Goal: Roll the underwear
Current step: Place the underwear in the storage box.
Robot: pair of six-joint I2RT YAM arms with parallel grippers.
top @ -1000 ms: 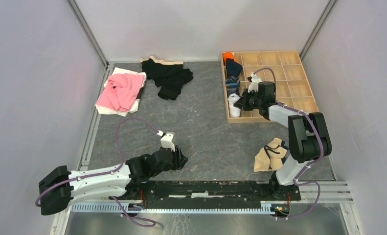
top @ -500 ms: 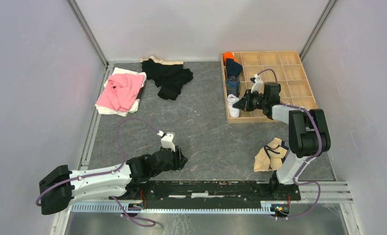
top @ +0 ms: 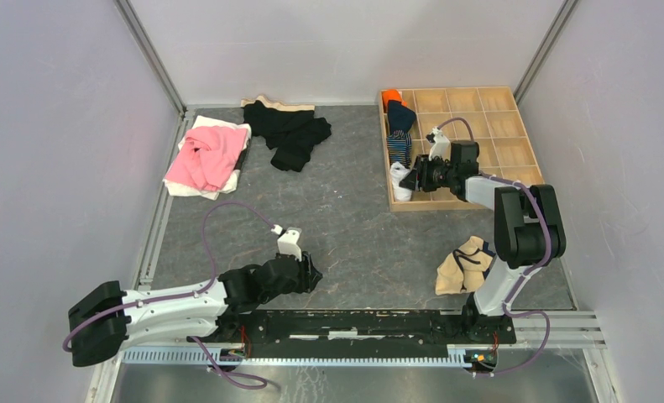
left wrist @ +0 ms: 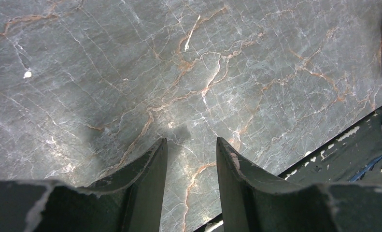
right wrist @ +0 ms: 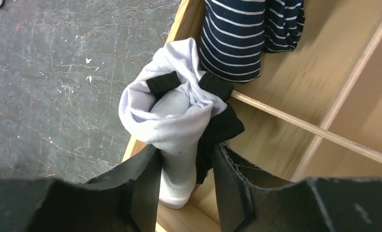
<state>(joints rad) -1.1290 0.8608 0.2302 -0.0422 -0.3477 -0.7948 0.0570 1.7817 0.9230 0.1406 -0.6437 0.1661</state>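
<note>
From above, the right gripper (top: 414,176) has nudged in over the wooden tray's (top: 446,206) near-left compartment. The white underwear roll (top: 400,180) sits there just as it did a second ago, so we judge it placed, with only the release left. The left gripper (top: 311,273) idles low near its base.

Left wrist: jaws half apart over bare table (left wrist: 131,58), holding nothing.

Right wrist: the fingers flank the roll's lower end, partly spread; we cannot tell whether they grip it. The navy striped underwear (right wrist: 242,38) lies one compartment beyond.
</note>
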